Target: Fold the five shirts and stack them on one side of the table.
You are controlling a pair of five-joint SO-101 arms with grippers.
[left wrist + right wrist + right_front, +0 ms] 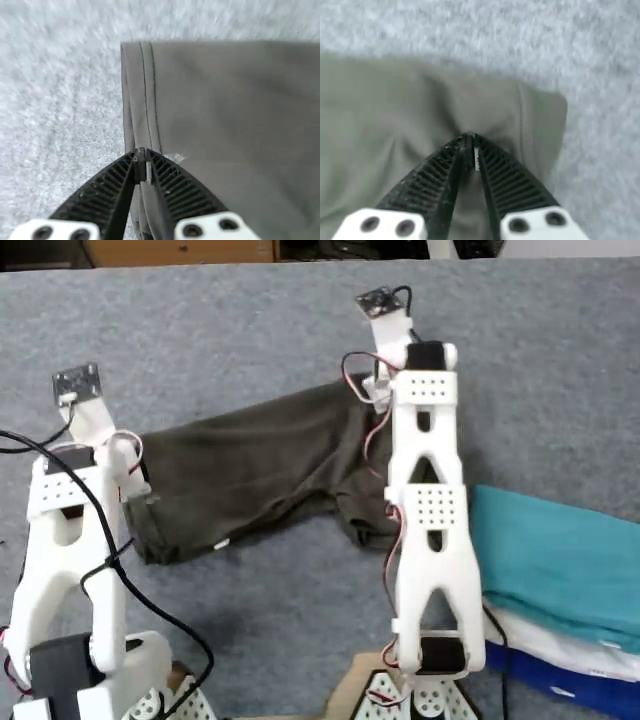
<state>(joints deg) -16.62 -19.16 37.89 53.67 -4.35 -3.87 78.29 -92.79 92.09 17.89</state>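
Mid-table, dark olive shirt (pixel 250 465) lies as a long band running from near the left edge toward the centre, rumpled along its near side. Not a finished fold, as far as I can judge.

Left gripper (pixel 142 160): tips pressed together on the stitched hem at the shirt's left end, cloth caught between them. Right gripper (pixel 470 145): also clamped on the shirt, near its far right corner, with fabric puckering in around the tips. Both ends are held, so it looks set for a fold or a drag.

Right edge of the table (pixel 200 330), near side: a pile with a teal shirt (pixel 555 550) on top, a white shirt (pixel 560 640) under it and a blue shirt (pixel 570 675) at the bottom. The pile sits just beside the right arm's base, well apart from the olive shirt's left end.

Progress, my read:
- three folded and stacked
- olive one is the fourth, mid-fold
- left: finish this fold, move it onto the teal shirt, then one more shirt by the task's count

Roughly past halfway.
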